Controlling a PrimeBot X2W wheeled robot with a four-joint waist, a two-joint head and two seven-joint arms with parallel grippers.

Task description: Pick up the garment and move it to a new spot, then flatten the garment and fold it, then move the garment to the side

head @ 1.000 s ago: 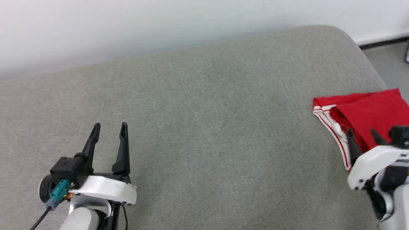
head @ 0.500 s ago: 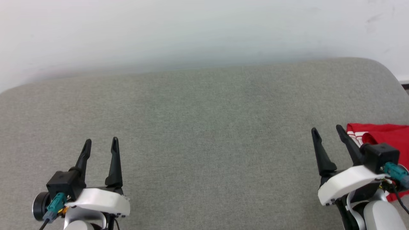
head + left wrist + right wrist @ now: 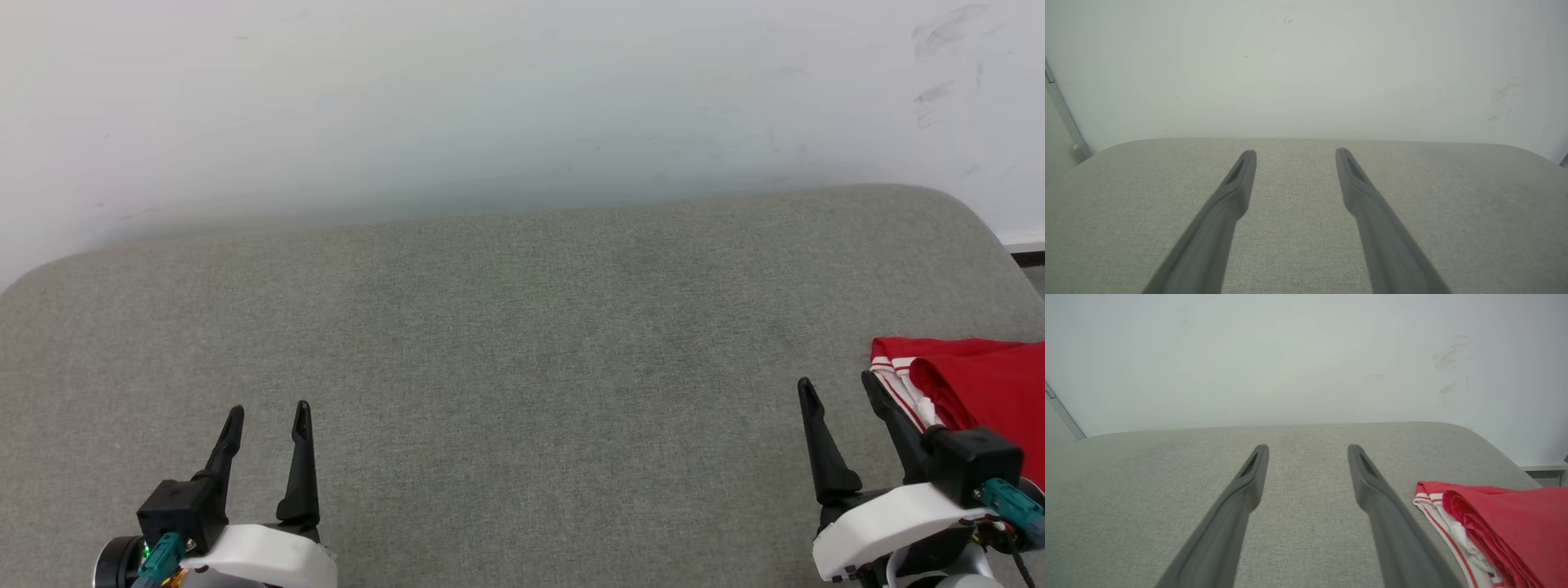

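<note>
1. Garment (image 3: 980, 384), red with striped trim, lies folded at the grey cushion's (image 3: 522, 327) right edge.
2. Right pincer (image 3: 838, 380) hovers open just beside it, empty.
3. Left pincer (image 3: 269, 408) stands open and empty, well apart.

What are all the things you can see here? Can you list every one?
garment: one, red with red-and-white striped trim, folded up at the right edge of the padded surface
padded surface: one, grey fabric with rounded corners, spread across the middle of the head view
wall: one, white, right behind the padded surface
scuff marks: a few, dark grey, on the wall at the upper right
left gripper: one, two dark fingers on a white wrist, open, lower left above bare grey fabric
right gripper: one, two dark fingers on a white wrist, open and holding nothing, lower right just beside the garment
</note>
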